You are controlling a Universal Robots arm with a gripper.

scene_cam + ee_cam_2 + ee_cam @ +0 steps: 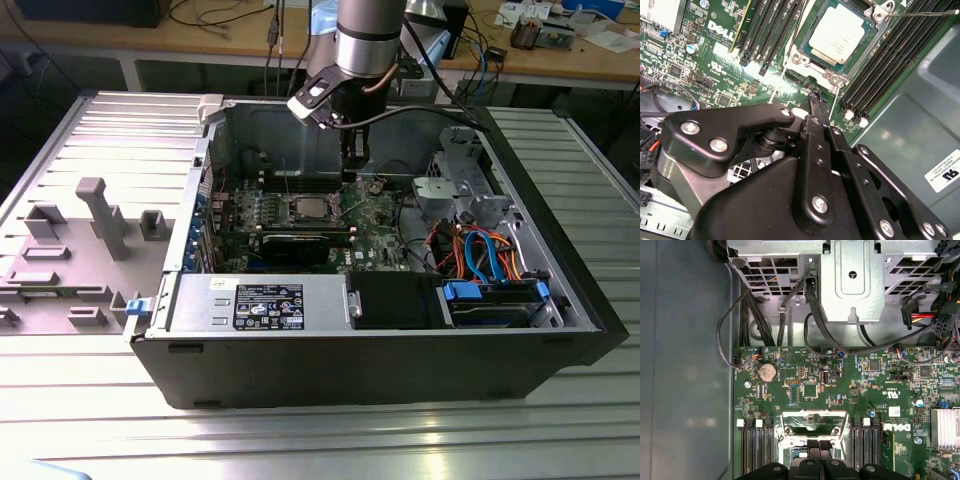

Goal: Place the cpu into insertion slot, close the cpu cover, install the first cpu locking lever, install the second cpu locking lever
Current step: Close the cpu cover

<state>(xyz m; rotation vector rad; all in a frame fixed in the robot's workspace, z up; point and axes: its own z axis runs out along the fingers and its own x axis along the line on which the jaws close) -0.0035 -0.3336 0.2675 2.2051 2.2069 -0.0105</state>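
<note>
Silver-grey cpu (836,34) lies flat in its socket (799,60) on the green board (722,67), while the gripper (815,96), jaws together and gripping nothing, hangs over the board just beside that socket.

Inside an opened computer case, the black pincer (819,445), its fingers pressed together, hangs just beside the cpu cover (814,413). The cover is a silvery frame flanked by black memory slots (755,447) on the green motherboard (865,390). A coin battery (767,372) lies beyond, and black cables (812,295) run up to a grey metal drive cage (852,285).
</note>
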